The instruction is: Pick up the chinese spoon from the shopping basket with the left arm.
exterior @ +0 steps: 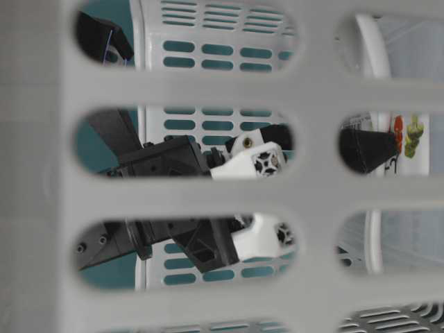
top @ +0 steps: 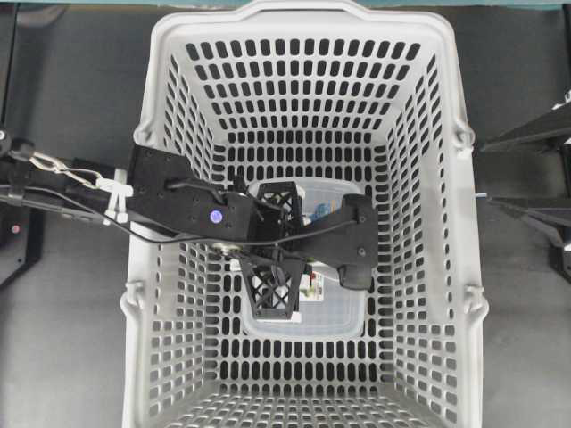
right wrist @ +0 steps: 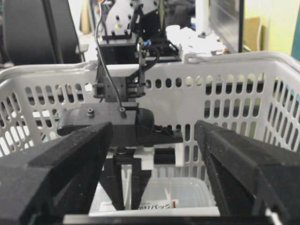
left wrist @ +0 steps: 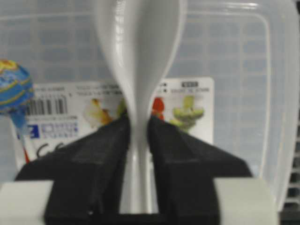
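Observation:
The chinese spoon (left wrist: 140, 42) is glossy white; its bowl points away from the left wrist camera and its handle runs back between the fingers. My left gripper (left wrist: 139, 123) is shut on the handle, inside the light-grey shopping basket (top: 464, 267). Overhead, the left gripper (top: 278, 245) points down over the basket's middle and hides the spoon. The right wrist view shows the left gripper (right wrist: 126, 187) with the white handle (right wrist: 127, 180) held upright between its fingers. My right gripper (right wrist: 153, 126) is open and empty, facing the basket's wall (right wrist: 225, 93).
A clear rectangular lidded container (top: 339, 308) with a printed label lies on the basket floor under the spoon; it also shows in the left wrist view (left wrist: 243, 56). A blue lollipop (left wrist: 11, 86) lies towards the container's top end in the overhead view. The basket walls surround the left gripper.

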Motion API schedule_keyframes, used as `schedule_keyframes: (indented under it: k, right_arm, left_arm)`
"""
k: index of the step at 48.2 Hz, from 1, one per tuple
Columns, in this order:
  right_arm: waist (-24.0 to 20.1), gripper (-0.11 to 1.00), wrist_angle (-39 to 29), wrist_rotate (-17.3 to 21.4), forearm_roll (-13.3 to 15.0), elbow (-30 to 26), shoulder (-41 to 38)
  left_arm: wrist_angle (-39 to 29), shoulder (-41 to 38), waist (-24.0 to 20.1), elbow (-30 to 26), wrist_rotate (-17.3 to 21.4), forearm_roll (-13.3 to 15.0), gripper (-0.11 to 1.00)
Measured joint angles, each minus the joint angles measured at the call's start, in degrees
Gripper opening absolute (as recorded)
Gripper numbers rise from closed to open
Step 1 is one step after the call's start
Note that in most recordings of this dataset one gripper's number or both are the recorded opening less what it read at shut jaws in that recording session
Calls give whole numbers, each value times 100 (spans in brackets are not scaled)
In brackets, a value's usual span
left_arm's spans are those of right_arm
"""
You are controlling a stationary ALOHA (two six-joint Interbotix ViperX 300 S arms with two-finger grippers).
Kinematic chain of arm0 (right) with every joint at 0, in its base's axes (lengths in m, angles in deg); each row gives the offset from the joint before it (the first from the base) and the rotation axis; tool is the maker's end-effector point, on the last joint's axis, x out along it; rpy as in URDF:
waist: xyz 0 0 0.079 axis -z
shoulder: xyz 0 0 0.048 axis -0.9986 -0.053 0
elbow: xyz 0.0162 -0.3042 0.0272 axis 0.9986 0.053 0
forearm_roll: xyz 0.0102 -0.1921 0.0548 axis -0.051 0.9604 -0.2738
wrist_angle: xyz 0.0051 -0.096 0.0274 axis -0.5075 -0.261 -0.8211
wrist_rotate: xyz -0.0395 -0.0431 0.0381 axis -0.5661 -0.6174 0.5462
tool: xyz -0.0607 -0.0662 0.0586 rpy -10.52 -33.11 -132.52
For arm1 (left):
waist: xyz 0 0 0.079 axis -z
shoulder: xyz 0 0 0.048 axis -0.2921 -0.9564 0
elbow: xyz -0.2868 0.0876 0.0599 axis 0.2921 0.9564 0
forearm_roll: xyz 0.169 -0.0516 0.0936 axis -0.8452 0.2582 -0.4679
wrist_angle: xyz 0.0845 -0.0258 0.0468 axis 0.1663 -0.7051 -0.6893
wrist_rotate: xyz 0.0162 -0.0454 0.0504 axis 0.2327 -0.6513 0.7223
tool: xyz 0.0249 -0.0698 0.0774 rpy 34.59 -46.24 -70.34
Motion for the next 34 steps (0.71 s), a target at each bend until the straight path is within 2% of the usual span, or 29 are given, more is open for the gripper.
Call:
schedule_keyframes:
  k: [12,26,34]
  right_arm:
    - [0,69,0,0,9,9,0]
    - [0,69,0,18,0,9,9]
    - [0,69,0,35,0,9,53]
  left_arm:
    - [-352,70,26,-343,0,-9,13]
    - [-1600,439,26,-1415,0,0,13]
    - [-2391,580,35,-2206,-9,0,13]
